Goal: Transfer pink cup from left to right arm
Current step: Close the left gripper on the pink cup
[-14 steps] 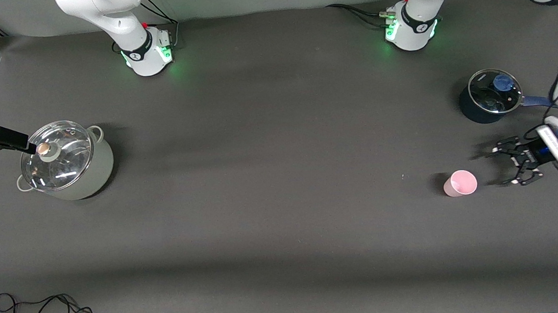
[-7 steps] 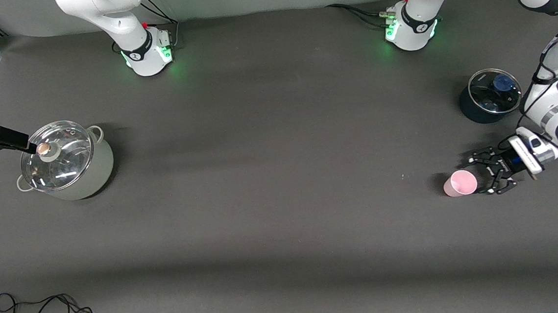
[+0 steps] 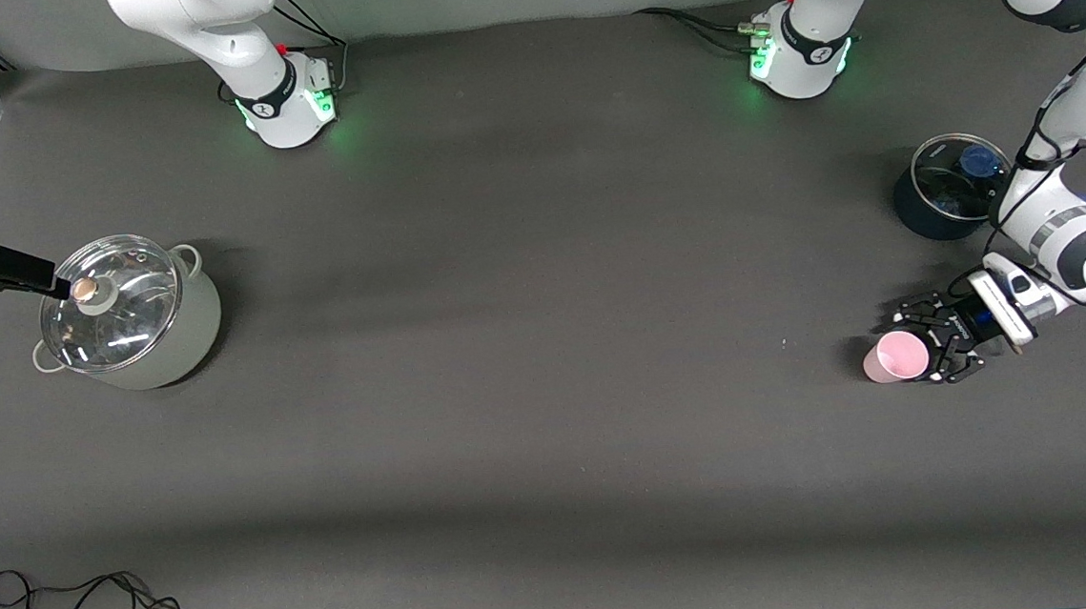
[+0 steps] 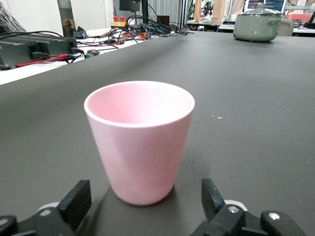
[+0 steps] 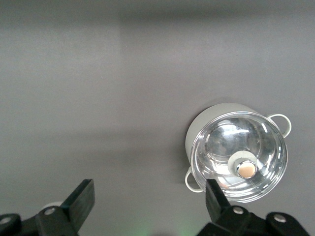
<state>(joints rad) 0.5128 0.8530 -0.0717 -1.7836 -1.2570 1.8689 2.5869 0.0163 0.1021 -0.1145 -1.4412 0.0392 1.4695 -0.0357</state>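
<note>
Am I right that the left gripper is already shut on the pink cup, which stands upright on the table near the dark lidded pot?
Not quite: the left gripper is open, its fingers apart on either side of the pink cup without touching it, as the left wrist view shows. The cup does stand upright on the table near the dark lidded pot.

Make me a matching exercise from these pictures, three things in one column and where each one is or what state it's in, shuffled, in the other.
Things:
1. pink cup
2. left gripper
3. right gripper

States:
A. open, fingers on either side of the cup, not closed on it
B. open, waiting over the grey-green lidded pot
C. upright on the table, toward the left arm's end

Pairs: 1-C, 2-A, 3-B
</note>
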